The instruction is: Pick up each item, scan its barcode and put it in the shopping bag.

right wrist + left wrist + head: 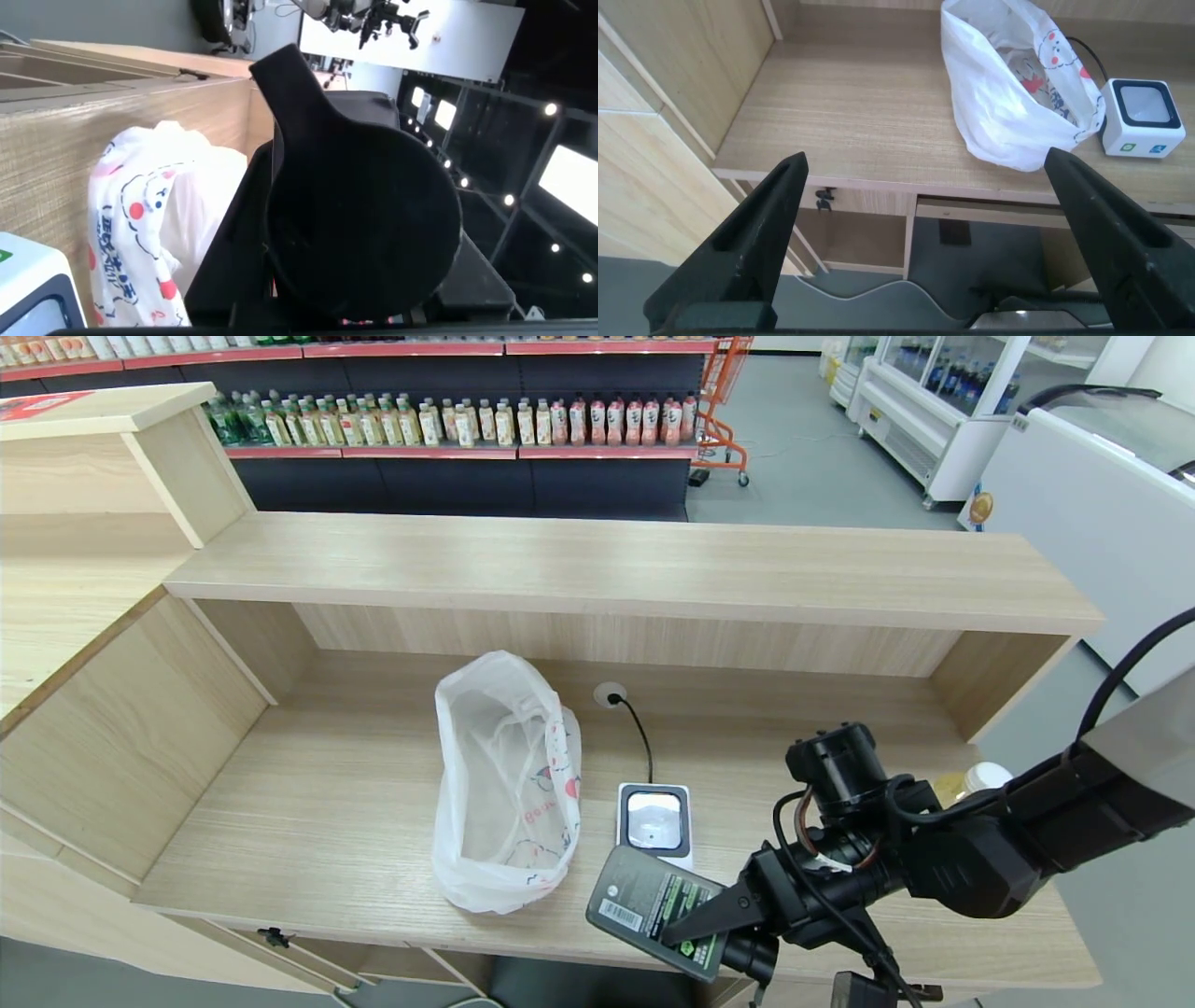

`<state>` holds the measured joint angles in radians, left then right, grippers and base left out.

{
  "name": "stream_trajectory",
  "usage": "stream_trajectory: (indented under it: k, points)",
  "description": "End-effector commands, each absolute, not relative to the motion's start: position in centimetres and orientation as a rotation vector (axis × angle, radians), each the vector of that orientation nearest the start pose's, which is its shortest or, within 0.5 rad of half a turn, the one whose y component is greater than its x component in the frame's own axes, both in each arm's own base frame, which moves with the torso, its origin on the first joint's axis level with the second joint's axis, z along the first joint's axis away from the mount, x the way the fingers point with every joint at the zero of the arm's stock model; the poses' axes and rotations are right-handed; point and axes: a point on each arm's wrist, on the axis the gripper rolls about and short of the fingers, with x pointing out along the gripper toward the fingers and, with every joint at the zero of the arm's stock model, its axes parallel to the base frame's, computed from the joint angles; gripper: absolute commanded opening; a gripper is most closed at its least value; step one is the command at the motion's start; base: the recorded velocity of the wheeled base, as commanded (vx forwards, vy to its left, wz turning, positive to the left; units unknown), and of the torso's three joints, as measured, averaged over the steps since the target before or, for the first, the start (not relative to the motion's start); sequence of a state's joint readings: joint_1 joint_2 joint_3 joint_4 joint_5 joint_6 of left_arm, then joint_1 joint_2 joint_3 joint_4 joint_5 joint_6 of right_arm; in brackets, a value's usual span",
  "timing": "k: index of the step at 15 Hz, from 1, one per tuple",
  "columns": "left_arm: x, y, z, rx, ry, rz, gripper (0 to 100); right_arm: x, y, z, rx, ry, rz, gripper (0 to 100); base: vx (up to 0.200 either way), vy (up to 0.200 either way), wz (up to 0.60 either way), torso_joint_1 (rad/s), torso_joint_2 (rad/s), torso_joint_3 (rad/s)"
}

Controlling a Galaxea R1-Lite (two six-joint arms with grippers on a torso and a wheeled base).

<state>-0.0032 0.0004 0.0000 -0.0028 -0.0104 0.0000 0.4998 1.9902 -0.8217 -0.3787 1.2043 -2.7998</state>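
My right gripper is shut on a flat dark package with green print and a white barcode label facing up. It holds the package over the counter's front edge, just in front of the small white scanner. In the right wrist view the package is a dark shape blocking most of the scene. The white plastic shopping bag stands open to the left of the scanner. My left gripper is open and holds nothing, hanging in front of and above the counter edge, facing the bag and the scanner.
The scanner's black cable runs to a round port at the back of the wooden counter. A white-capped bottle peeks out behind my right arm. A raised shelf overhangs the back. Bare counter lies left of the bag.
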Motion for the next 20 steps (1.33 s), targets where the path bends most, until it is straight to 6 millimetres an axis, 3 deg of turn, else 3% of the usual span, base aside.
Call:
stream_trajectory:
  k: [1,9,11,13,15,17,18,19,20]
  points:
    - [-2.3,0.0,7.6,0.000,-0.002,-0.014,100,27.3,17.3,7.9,2.134,2.339,-1.645,0,0.000,0.000,0.00,0.000,0.00,0.000]
    - [-2.3,0.0,7.6,0.000,-0.002,-0.014,100,27.1,17.2,8.2,2.123,2.355,-1.641,0,0.000,0.000,0.00,0.000,0.00,0.000]
    - [-2.3,0.0,7.6,0.000,-0.002,-0.014,100,26.0,16.8,11.2,2.142,2.378,-1.616,0,0.000,0.000,0.00,0.000,0.00,0.000]
    - [-2.3,0.0,7.6,0.000,-0.003,-0.014,100,24.6,15.9,16.1,2.227,2.365,-1.818,0,0.000,0.000,0.00,0.000,0.00,0.000]
    - [-2.3,0.0,7.6,0.000,-0.002,-0.014,100,22.0,11.7,20.5,2.614,2.167,-2.003,0,0.000,0.000,0.00,0.000,0.00,0.000]
    - [-2.3,0.0,7.6,0.000,-0.002,-0.014,100,19.5,6.6,21.5,2.959,2.005,-1.997,0,0.000,0.000,0.00,0.000,0.00,0.000]
    - [-2.3,0.0,7.6,0.000,-0.003,-0.014,100,19.0,3.3,21.4,3.178,1.839,-2.077,0,0.000,0.000,0.00,0.000,0.00,0.000]
    - [-2.3,0.0,7.6,0.000,-0.003,-0.014,100,18.4,1.8,21.7,3.182,1.607,-2.602,0,0.000,0.000,0.00,0.000,0.00,0.000]
    - [-2.3,0.0,7.6,0.000,-0.002,-0.014,100,17.3,1.3,22.5,3.173,1.432,-2.918,0,0.000,0.000,0.00,0.000,0.00,0.000]
